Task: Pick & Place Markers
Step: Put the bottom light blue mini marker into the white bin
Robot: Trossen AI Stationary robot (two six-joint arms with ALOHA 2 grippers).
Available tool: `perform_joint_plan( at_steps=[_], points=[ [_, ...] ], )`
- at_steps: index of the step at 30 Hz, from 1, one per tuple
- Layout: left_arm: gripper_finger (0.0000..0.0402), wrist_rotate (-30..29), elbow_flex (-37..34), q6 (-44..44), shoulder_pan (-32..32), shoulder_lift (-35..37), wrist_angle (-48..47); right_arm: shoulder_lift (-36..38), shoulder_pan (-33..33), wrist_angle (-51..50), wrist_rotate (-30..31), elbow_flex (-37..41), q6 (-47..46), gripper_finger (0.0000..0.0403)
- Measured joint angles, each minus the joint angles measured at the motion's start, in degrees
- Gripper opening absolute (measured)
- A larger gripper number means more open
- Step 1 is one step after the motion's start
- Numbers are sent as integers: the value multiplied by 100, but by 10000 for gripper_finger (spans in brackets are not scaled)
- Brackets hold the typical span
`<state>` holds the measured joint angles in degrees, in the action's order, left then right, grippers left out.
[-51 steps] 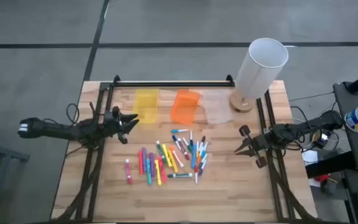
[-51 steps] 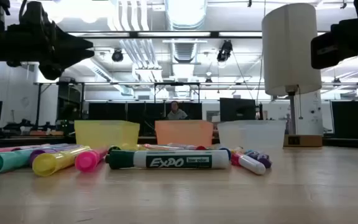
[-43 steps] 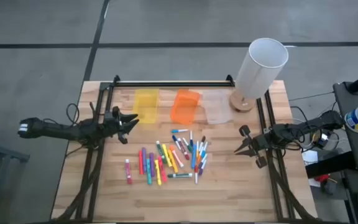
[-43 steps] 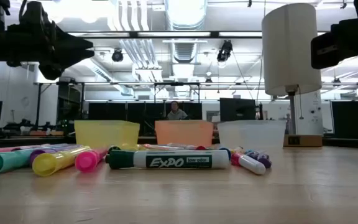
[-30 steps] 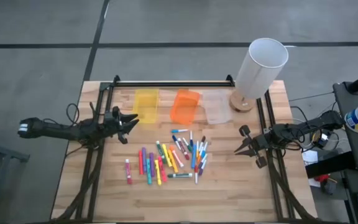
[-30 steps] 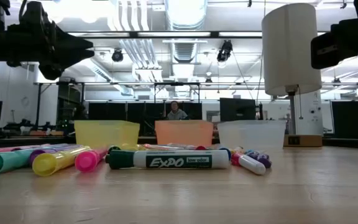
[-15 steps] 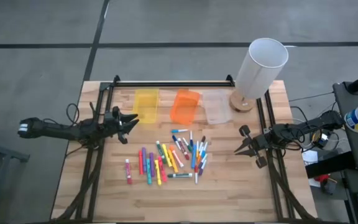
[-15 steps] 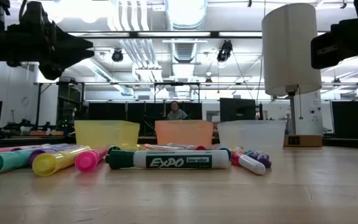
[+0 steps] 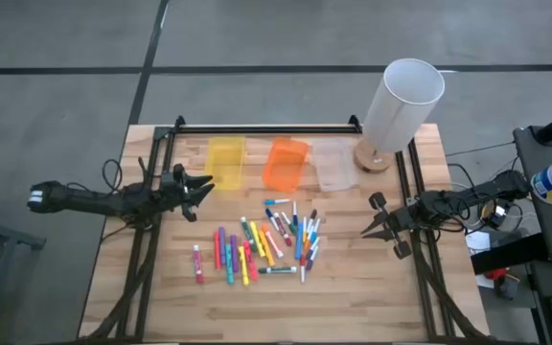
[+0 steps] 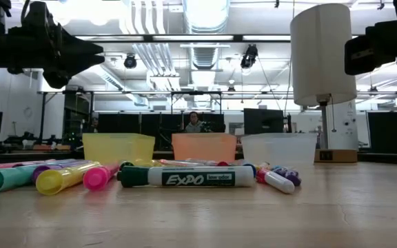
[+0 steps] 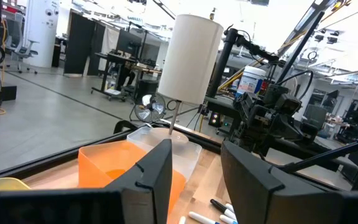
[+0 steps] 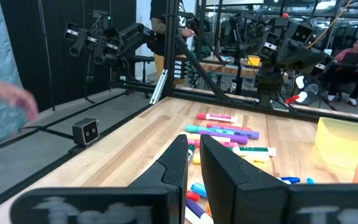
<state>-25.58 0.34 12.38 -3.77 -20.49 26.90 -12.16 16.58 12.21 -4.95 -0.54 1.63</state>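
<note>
Markers (image 9: 262,247) are seen scattered in a loose pile on the wooden table (image 9: 353,287), near its centre, with a green-capped one lying crosswise nearest in the low view. At about nine o'clock from the pile, the left gripper (image 9: 202,187) is held above the table's edge with its jaws parted and nothing between them. At three o'clock, the right gripper (image 9: 368,230) is held over the opposite edge, its fingers drawn nearly together on nothing; no marker is touched by either. Farther back, at twelve o'clock from the pile, three bins are lined up side by side: a yellow bin (image 9: 224,158), an orange bin (image 9: 287,163) and a clear bin (image 9: 333,165). No markers can be made out inside them. Beyond the clear bin, toward one o'clock, a tall white cylinder (image 9: 401,101) is stood on a round wooden base.
</note>
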Motion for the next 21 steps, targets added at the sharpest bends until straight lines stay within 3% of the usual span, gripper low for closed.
perform_joint_plan(
  at_steps=[4, 9, 13, 16, 21],
  points=[
    [133, 0, 0, 0, -2, -2, 1, 0, 1, 14, 2, -2, -124, 38],
    [133, 0, 0, 0, -2, -2, 0, 0, 2, 53, 24, 0, -1489, 38],
    [133, 0, 0, 0, -1, 0, 1, 2, 0, 223, 192, -2, -1818, 38],
    [133, 0, 0, 0, 0, 0, 0, -18, 0, 169, 192, -2, -2591, 38],
    [133, 1, 0, 0, -1, 0, 2, -129, 2, 179, -121, -2, -3343, 38]
  ],
)
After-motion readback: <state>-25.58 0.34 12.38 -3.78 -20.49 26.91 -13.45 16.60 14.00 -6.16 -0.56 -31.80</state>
